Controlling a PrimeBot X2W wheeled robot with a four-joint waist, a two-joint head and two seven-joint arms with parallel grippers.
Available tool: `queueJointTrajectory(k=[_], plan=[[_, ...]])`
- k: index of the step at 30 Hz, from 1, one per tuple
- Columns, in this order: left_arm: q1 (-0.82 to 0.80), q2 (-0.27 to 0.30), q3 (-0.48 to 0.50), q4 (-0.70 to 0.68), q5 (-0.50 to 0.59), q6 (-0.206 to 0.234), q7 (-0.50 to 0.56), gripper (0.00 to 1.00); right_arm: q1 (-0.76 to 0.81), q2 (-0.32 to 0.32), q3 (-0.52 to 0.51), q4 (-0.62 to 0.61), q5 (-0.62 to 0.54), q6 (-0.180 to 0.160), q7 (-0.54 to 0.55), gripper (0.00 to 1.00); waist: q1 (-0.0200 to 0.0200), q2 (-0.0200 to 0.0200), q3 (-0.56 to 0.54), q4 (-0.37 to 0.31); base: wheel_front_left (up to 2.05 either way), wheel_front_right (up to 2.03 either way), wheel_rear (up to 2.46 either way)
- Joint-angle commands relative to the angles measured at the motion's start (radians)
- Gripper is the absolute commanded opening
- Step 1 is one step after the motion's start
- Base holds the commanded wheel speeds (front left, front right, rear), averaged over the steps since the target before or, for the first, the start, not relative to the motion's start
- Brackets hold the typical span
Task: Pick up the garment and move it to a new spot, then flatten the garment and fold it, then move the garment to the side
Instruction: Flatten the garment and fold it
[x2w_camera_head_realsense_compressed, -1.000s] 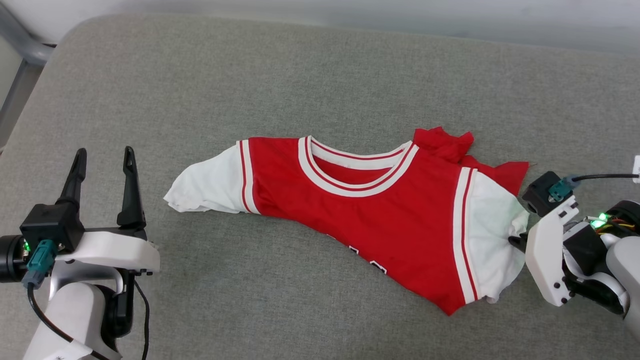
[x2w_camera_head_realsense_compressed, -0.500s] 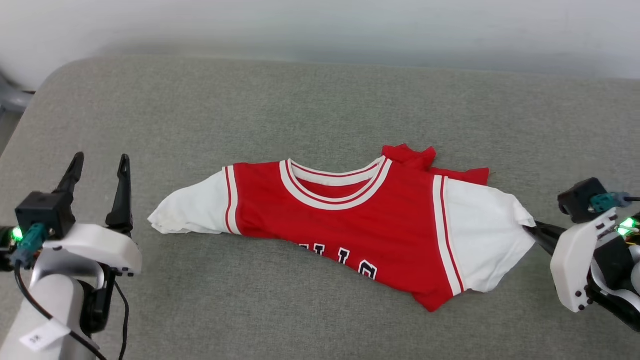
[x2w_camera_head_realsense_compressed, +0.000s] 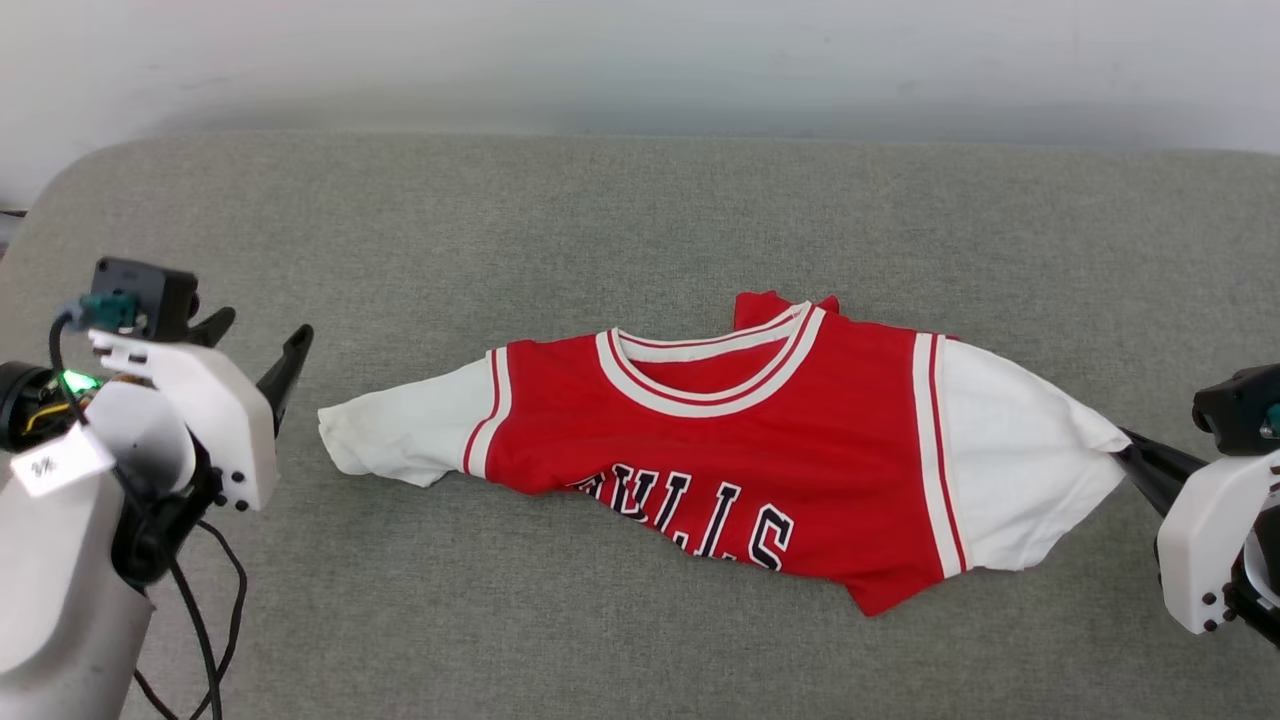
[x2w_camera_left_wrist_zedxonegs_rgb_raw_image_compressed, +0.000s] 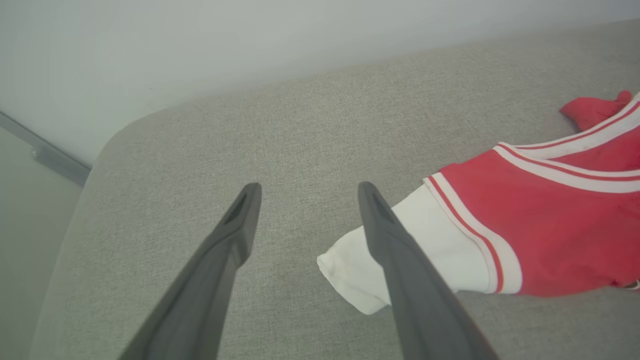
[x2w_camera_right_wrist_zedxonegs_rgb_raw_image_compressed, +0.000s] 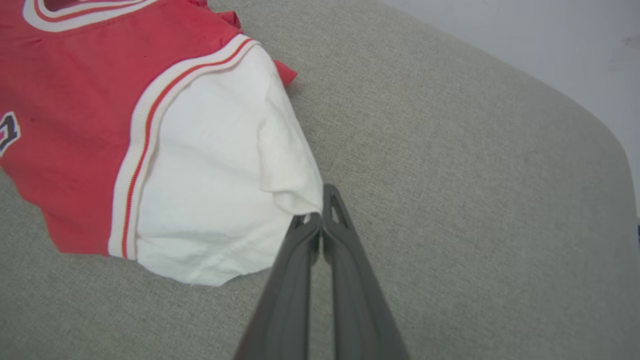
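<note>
The garment (x2w_camera_head_realsense_compressed: 740, 430) is a red jersey with white sleeves and a striped collar, lying partly crumpled on the grey padded surface with its black letters showing. My right gripper (x2w_camera_head_realsense_compressed: 1125, 455) is shut on the edge of the jersey's right-hand white sleeve (x2w_camera_right_wrist_zedxonegs_rgb_raw_image_compressed: 210, 165), and its fingertips (x2w_camera_right_wrist_zedxonegs_rgb_raw_image_compressed: 320, 212) pinch the cloth. My left gripper (x2w_camera_head_realsense_compressed: 255, 345) stands open just left of the other white sleeve (x2w_camera_head_realsense_compressed: 400, 445). In the left wrist view, one finger (x2w_camera_left_wrist_zedxonegs_rgb_raw_image_compressed: 395, 250) of the left gripper (x2w_camera_left_wrist_zedxonegs_rgb_raw_image_compressed: 307, 195) crosses in front of that sleeve's end (x2w_camera_left_wrist_zedxonegs_rgb_raw_image_compressed: 350, 280); nothing lies between the fingers.
The grey padded surface (x2w_camera_head_realsense_compressed: 640, 220) has rounded corners at the far left and right, with a pale wall (x2w_camera_head_realsense_compressed: 640, 60) behind it. A black cable (x2w_camera_head_realsense_compressed: 200, 620) hangs from my left arm. Bare fabric surrounds the jersey on all sides.
The head camera has tilted up. My right gripper has pulled the sleeve rightward, spreading the jersey and baring its letters. My left gripper has turned toward the left sleeve.
</note>
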Motion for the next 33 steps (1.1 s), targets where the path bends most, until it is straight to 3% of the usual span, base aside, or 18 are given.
queueJointTrajectory(k=[1, 8, 20, 33], plan=[[-0.036, 0.017, -0.027, -0.003, -0.048, -0.007, 0.078, 1.00, 0.027, 0.013, -0.031, -0.017, -0.019, -0.002, 0.007, 0.00, -0.0001, 0.0000, 0.009, -0.005, 0.00, 0.00, 0.00], [-0.101, 0.086, -0.157, -0.014, -0.161, -0.008, 0.296, 1.00, 0.065, 0.044, -0.098, -0.076, -0.067, -0.002, 0.043, 0.00, -0.0001, 0.0000, 0.048, -0.029, 0.00, 0.00, 0.00], [-0.206, 0.149, -0.297, 0.097, -0.261, -0.009, 0.429, 1.00, 0.051, 0.086, -0.133, -0.155, -0.115, -0.002, 0.090, 0.00, -0.0001, 0.0000, 0.142, -0.075, 0.00, 0.00, 0.00], [-0.228, 0.153, -0.504, 0.188, -0.374, -0.010, 0.541, 1.00, 0.026, 0.104, -0.143, -0.197, -0.144, -0.002, 0.110, 0.00, -0.0001, 0.0000, 0.219, -0.097, 0.00, 0.00, 0.00]])
